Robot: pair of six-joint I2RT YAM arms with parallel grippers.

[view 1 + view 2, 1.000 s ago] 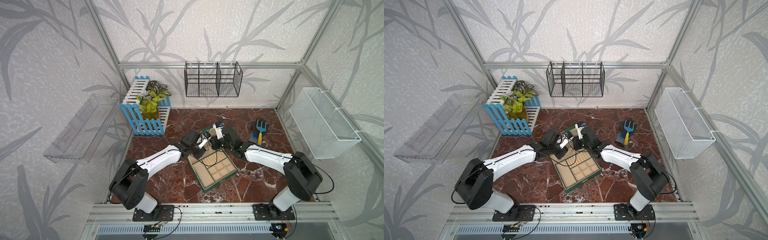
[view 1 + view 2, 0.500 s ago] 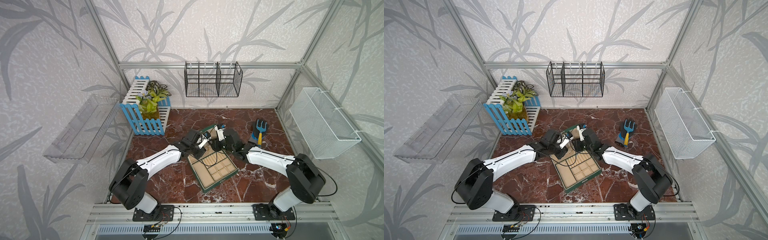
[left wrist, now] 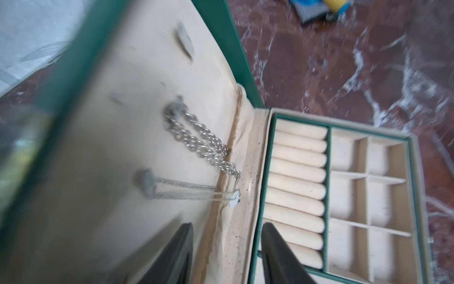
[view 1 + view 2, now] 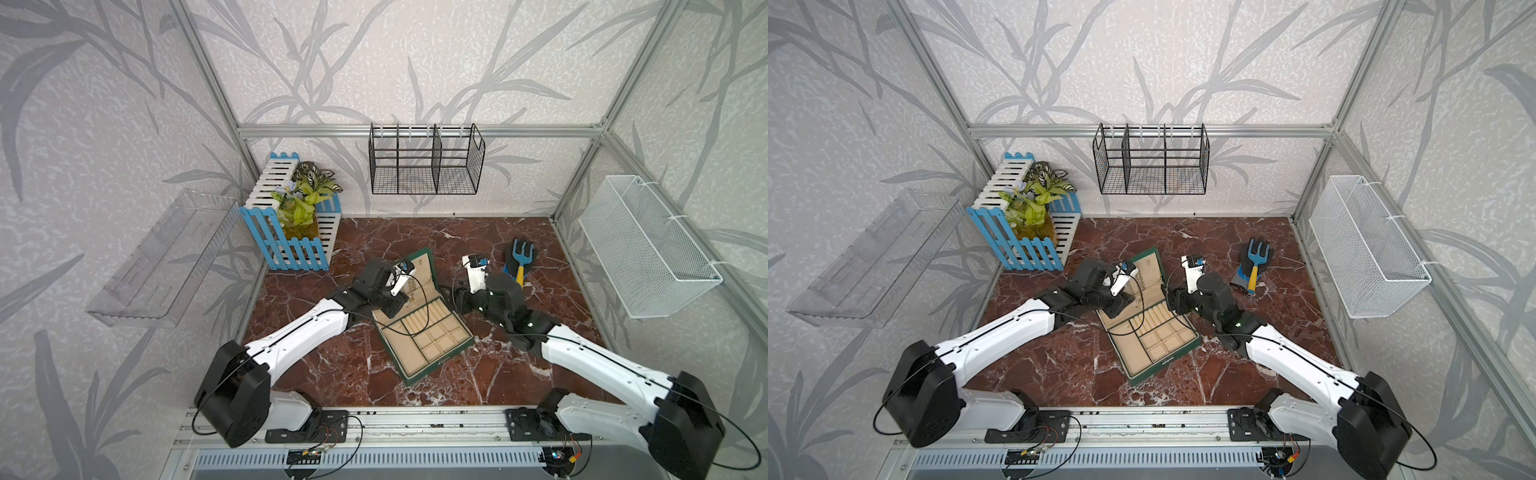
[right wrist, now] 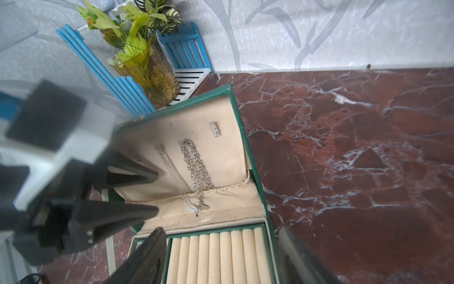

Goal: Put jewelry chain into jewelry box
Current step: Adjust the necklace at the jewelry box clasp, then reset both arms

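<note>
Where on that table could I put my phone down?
Bare red marble tabletop lies between the dark green jewelry box and the front metal rail, and at the back between the blue-and-white picket planter and the blue hand fork. Crowded: around the box's lid, where the left gripper and right gripper hover.

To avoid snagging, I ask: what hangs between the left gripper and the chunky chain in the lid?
The thin necklace hangs there, beside the jewelry chain, nearer the open left gripper; the right wrist view shows it.
</note>
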